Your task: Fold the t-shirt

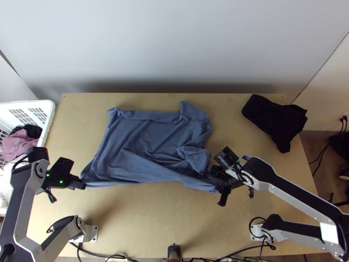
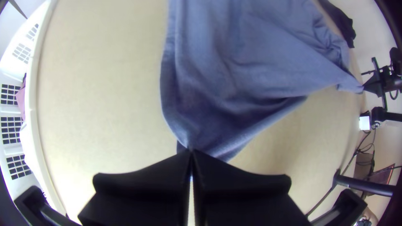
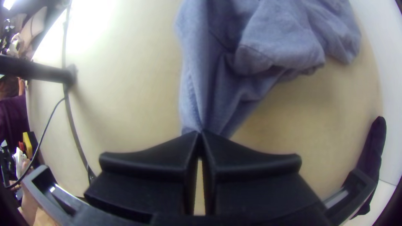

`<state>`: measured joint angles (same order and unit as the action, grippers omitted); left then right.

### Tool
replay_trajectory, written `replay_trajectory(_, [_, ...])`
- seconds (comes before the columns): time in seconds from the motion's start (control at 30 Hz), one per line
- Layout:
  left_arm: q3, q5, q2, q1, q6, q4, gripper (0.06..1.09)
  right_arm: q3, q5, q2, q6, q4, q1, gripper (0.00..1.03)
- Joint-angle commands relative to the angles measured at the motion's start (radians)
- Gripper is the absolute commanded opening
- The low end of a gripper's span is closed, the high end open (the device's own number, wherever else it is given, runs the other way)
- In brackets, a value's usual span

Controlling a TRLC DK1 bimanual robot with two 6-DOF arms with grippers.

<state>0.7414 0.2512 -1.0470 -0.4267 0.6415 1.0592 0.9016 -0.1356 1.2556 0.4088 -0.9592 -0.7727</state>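
Wooden tabletop (image 1: 144, 218) separates the blue t-shirt (image 1: 139, 139) from bunched black cloth (image 1: 279, 120).

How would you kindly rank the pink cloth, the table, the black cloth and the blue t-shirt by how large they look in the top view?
1. Table
2. Blue t-shirt
3. Black cloth
4. Pink cloth, going by the part that shows in the basket

No text, label, brand, number or sign can be read on anything in the top view, the left wrist view or the right wrist view.
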Motion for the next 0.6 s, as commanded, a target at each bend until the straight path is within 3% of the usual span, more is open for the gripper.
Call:
replay_trajectory(0.0, [0.064, 0.103, 0.050, -0.060, 0.041, 0.116, 0.09, -0.017, -0.015, -0.065, 0.004, -0.082, 0.003, 0.03])
replay_trajectory(0.23, [0.141, 0.132, 0.064, -0.092, 0.041, 0.186, 0.09, 0.040, -0.016, -0.113, 0.044, -0.193, 0.007, 0.03])
replay_trajectory(0.57, [0.243, 0.194, 0.027, -0.257, 0.162, 0.317, 0.09, 0.120, -0.042, -0.160, 0.051, -0.312, 0.016, 0.03])
